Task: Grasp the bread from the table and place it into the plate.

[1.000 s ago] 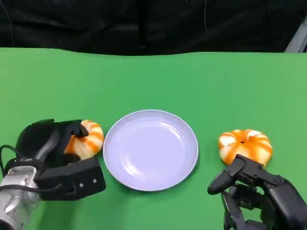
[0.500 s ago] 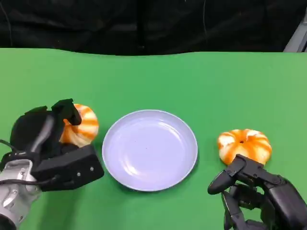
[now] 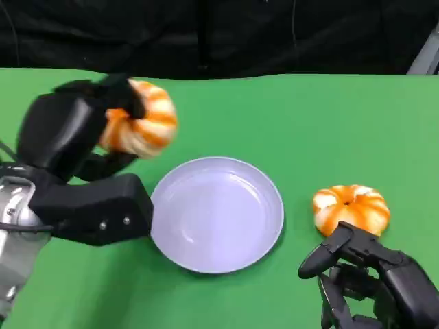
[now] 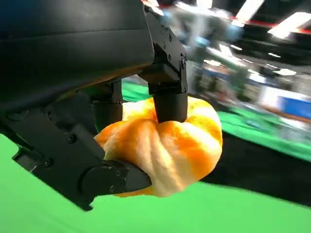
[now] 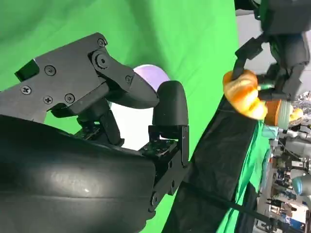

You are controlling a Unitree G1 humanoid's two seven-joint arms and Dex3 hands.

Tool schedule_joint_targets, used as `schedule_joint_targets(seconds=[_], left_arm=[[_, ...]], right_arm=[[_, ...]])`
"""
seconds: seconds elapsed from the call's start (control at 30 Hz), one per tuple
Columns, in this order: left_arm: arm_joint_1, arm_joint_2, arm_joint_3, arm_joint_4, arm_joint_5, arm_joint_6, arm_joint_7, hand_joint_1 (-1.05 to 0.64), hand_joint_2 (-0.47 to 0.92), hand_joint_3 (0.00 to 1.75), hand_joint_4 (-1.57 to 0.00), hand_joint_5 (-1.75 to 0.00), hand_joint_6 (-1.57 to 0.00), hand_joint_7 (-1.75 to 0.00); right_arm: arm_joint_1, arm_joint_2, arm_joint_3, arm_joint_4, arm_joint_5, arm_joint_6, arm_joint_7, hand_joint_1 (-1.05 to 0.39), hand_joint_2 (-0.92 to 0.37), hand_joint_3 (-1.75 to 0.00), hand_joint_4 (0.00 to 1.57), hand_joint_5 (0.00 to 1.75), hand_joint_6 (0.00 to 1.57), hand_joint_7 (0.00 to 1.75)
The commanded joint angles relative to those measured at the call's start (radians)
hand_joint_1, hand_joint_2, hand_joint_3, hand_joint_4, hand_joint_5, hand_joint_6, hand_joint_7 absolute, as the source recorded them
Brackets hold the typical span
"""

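— So where's the bread [image 3: 140,127]?
— Gripped in the left hand [image 3: 68,133], lifted off the worktop [image 3: 274,116], left of and beyond the plate [image 3: 264,233]; right hand [image 3: 370,281] holds nothing, fingers closed, near the second bun [image 3: 350,208]

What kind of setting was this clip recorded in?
Most likely a robotics lab or demo hall, not a kitchen. The green table cover with black drapes behind looks staged, the bread in the left hand looks like a prop, and the right wrist view shows blurry equipment behind.

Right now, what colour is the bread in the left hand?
Orange with white stripes; bread, clearest in the left wrist view.
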Motion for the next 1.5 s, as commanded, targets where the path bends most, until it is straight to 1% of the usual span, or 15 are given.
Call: schedule_joint_targets(seconds=[0.03,0.27,0.33,0.4,0.67,0.7,0.73,0.77,0.8,0.83,1.27,1.5], left_arm=[[0.023,0.006,0.026,-0.026,-0.007,0.022,-0.043,-0.08,0.45,1.21,-0.87,-1.75,-0.70,-1.74],[0.026,-0.002,0.036,-0.031,0.000,0.023,-0.054,-0.08,0.45,1.21,-0.87,-1.75,-0.70,-1.73],[-0.018,-0.015,-0.022,-0.112,-0.051,-0.017,-0.175,-0.08,0.45,1.20,-0.84,-1.75,-0.72,-1.69],[-0.035,-0.023,-0.042,-0.152,-0.074,-0.031,-0.239,-0.08,0.45,1.20,-0.82,-1.75,-0.73,-1.67],[-0.030,-0.037,-0.022,-0.162,-0.070,-0.033,-0.274,-0.08,0.45,1.20,-0.81,-1.75,-0.74,-1.65],[-0.036,-0.063,-0.080,-0.142,-0.042,-0.044,-0.288,-0.09,0.47,1.16,-0.81,-1.75,-0.72,-1.67],[-0.040,-0.083,-0.123,-0.127,-0.021,-0.053,-0.299,-0.10,0.58,0.98,-0.81,-1.75,-0.67,-1.71],[-0.043,-0.097,-0.151,-0.116,-0.005,-0.059,-0.305,-0.11,0.65,0.87,-0.81,-1.75,-0.65,-1.73],[-0.045,-0.104,-0.166,-0.109,0.003,-0.062,-0.308,-0.11,0.69,0.80,-0.81,-1.75,-0.63,-1.74],[-0.046,-0.105,-0.166,-0.108,0.006,-0.063,-0.308,-0.11,0.71,0.77,-0.81,-1.75,-0.63,-1.74],[-0.045,-0.115,-0.158,-0.102,0.016,-0.071,-0.313,-0.11,0.74,0.72,-0.81,-1.75,-0.62,-1.75],[-0.059,-0.123,-0.179,-0.065,0.040,-0.083,-0.318,-0.10,0.73,0.67,-0.80,-1.75,-0.60,-1.75]], right_arm=[[0.007,-0.009,-0.010,0.002,0.007,-0.011,-0.001,-0.06,-0.71,-0.96,0.76,1.75,0.71,1.46],[0.007,-0.009,-0.010,0.002,0.007,-0.011,-0.001,-0.06,-0.71,-0.96,0.76,1.75,0.71,1.46],[0.002,-0.005,-0.002,-0.006,-0.003,-0.003,-0.007,-0.06,-0.71,-0.96,0.76,1.75,0.71,1.46],[-0.001,-0.004,0.002,-0.010,-0.007,0.001,-0.010,-0.06,-0.71,-0.96,0.76,1.75,0.71,1.46],[-0.001,-0.005,0.003,-0.010,-0.007,0.001,-0.013,-0.06,-0.71,-0.97,0.77,1.75,0.70,1.47],[0.002,-0.003,0.006,-0.014,-0.009,-0.001,-0.016,-0.06,-0.71,-0.97,0.77,1.75,0.70,1.47],[0.005,-0.002,0.008,-0.016,-0.011,-0.002,-0.018,-0.06,-0.70,-0.97,0.77,1.75,0.70,1.47],[0.006,-0.001,0.010,-0.018,-0.012,-0.003,-0.020,-0.06,-0.70,-0.97,0.77,1.75,0.70,1.47],[0.007,-0.001,0.011,-0.019,-0.013,-0.003,-0.021,-0.07,-0.70,-0.97,0.77,1.75,0.70,1.47],[0.007,-0.001,0.011,-0.019,-0.013,-0.003,-0.022,-0.07,-0.70,-0.97,0.77,1.75,0.70,1.47],[0.007,-0.003,0.013,-0.020,-0.012,-0.002,-0.025,-0.07,-0.71,-0.96,0.77,1.75,0.70,1.47],[0.006,-0.006,0.013,-0.022,-0.016,-0.004,-0.024,-0.07,-0.71,-0.97,0.76,1.75,0.69,1.48]])
